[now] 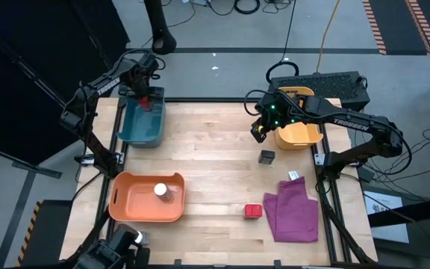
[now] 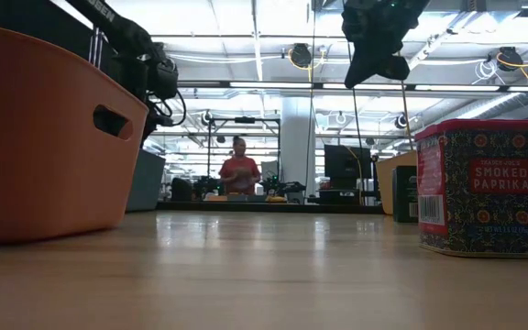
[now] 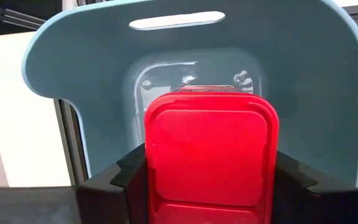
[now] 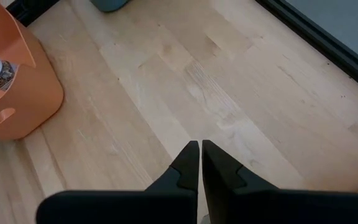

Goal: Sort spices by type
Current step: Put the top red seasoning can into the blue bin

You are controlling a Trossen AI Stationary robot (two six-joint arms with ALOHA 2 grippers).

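My left gripper [image 1: 146, 99] is shut on a red boxy spice [image 3: 210, 155] over the blue bin [image 1: 142, 123] at the table's far left. Near the far right my right gripper [image 1: 258, 131] hangs shut with nothing in it, beside the yellow bin [image 1: 298, 136]. A dark grey boxy spice [image 1: 266, 156] stands on the table just nearer than it. A second red spice tin [image 1: 253, 211] stands upright near the front edge. One clear jar with a white lid [image 1: 160, 191] stands in the orange bin [image 1: 129, 200] at the near left. My left gripper pinches the red box by two opposite sides [image 3: 149, 177] between its two fingers [image 3: 122, 182]. The fingers point down from above. The box hangs upright over the blue bin's inside [image 3: 166, 74], and I cannot tell whether its bottom touches the bin's floor.
A purple cloth [image 1: 293, 213] lies crumpled at the near right, with a small white thing [image 1: 293, 176] at its far edge. Bare wood stretches across the table's middle. A person [image 2: 239, 170] stands far off in the room behind.
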